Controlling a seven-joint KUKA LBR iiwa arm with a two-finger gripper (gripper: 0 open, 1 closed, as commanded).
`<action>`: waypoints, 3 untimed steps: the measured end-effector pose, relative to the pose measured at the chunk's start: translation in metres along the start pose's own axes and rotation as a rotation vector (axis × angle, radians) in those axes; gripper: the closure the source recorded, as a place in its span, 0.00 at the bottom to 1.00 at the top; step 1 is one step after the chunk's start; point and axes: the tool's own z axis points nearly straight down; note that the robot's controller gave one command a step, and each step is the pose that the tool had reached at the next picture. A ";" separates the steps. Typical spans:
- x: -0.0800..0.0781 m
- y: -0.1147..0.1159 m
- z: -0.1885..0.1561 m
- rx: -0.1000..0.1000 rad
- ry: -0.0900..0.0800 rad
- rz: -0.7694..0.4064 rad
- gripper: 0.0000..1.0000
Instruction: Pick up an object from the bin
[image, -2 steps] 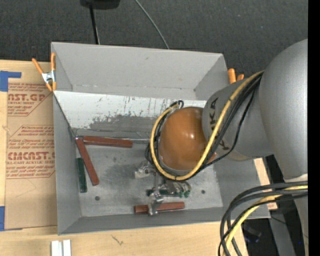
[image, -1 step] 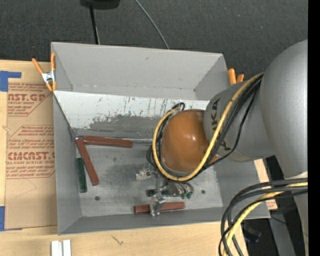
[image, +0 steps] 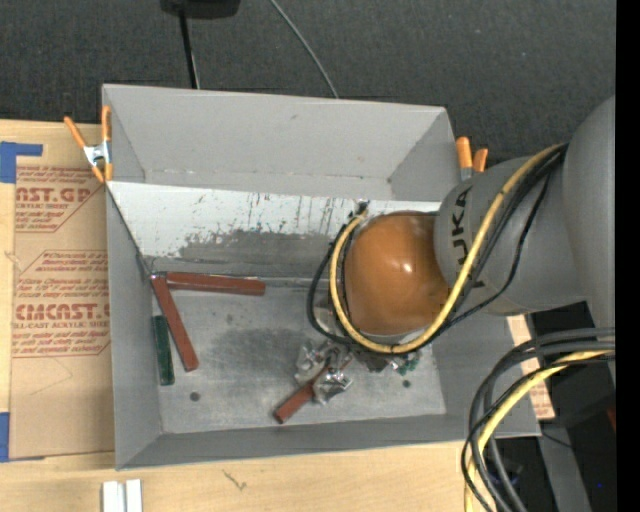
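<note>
My gripper (image: 323, 370) is low in the bin's front middle, under the orange dome. A short red-brown stick (image: 293, 405) lies slanted on the floor just below and left of it; the stick's upper end reaches right up to the gripper's metal tip. Whether the stick is gripped cannot be made out.
A long red-brown stick (image: 215, 285) lies along the back of the floor, and a second one (image: 175, 323) slants down from its left end. A dark green marker (image: 162, 350) lies by the left wall. The arm covers the bin's right side.
</note>
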 end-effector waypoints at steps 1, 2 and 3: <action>0.000 0.000 0.000 0.000 0.000 0.000 1.00; -0.015 0.001 -0.120 0.000 -0.001 0.005 1.00; -0.015 0.001 -0.120 0.000 -0.001 0.005 1.00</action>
